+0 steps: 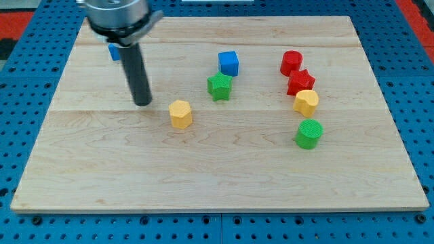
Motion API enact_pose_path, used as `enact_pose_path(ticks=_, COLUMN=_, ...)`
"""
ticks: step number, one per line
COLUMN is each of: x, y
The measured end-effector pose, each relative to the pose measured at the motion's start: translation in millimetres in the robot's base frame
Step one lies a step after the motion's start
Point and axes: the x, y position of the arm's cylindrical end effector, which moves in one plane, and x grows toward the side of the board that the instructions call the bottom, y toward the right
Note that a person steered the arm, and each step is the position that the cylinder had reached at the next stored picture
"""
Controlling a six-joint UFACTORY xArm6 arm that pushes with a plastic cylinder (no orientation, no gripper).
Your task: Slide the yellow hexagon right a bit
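The yellow hexagon point(180, 113) lies left of the board's middle. My tip point(142, 103) rests on the board a short way to the hexagon's left and slightly toward the view's top, with a small gap between them. A second yellow block point(306, 102), rounded in shape, lies at the right, in a column of blocks.
A green star point(219, 87) and a blue cube point(228, 63) lie up and right of the hexagon. At the right are a red rounded block point(291, 62), a red star point(300, 82) and a green cylinder point(309, 133). A blue block point(114, 51) is partly hidden behind the rod. The wooden board point(217, 176) is edged by blue pegboard.
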Motion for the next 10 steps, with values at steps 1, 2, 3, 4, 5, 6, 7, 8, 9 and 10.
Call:
enact_pose_path(ticks=1, x=38.4, y=5.6)
enact_pose_path(ticks=2, x=39.6, y=45.1)
enact_pose_path(ticks=3, x=39.6, y=51.3)
enact_pose_path(ticks=4, x=39.6, y=50.2)
enact_pose_path(ticks=5, x=39.6, y=31.0)
enact_pose_path(ticks=6, x=38.0, y=28.8)
enact_pose_path(ticks=7, x=27.2, y=28.8)
enact_pose_path(ticks=8, x=29.7, y=50.0)
enact_pose_path(ticks=9, x=30.6, y=75.8)
enact_pose_path(ticks=10, x=30.6, y=98.0)
